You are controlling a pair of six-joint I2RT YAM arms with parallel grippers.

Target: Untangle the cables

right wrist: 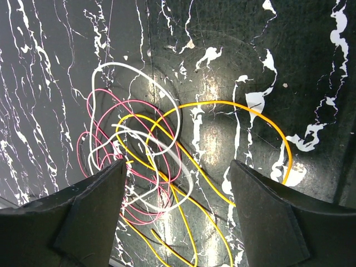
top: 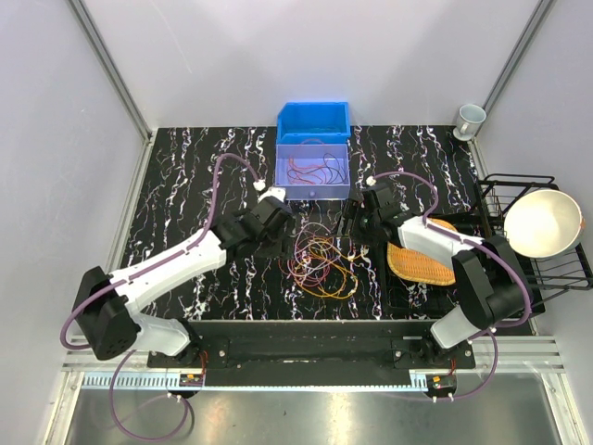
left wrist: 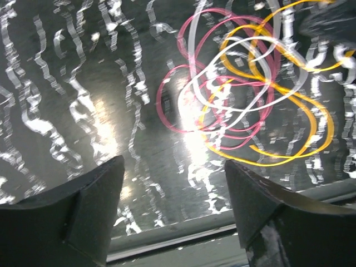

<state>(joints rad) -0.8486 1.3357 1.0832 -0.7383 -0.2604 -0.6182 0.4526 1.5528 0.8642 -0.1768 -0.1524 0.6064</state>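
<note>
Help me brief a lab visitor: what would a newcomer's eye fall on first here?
First, the tangle of cables, orange, yellow, pink and white loops on the dark marbled table between the two arms. Next, the blue bin at the far edge, with a lavender box holding a few more in front of it, and the white bowl on the black rack at right.

Left arm (top: 176,264) stretched inward, left end effector (left wrist: 175,172) raised, jaws apart, right arm (top: 435,243) bent inward, right end effector (right wrist: 178,172) jaws also apart
</note>
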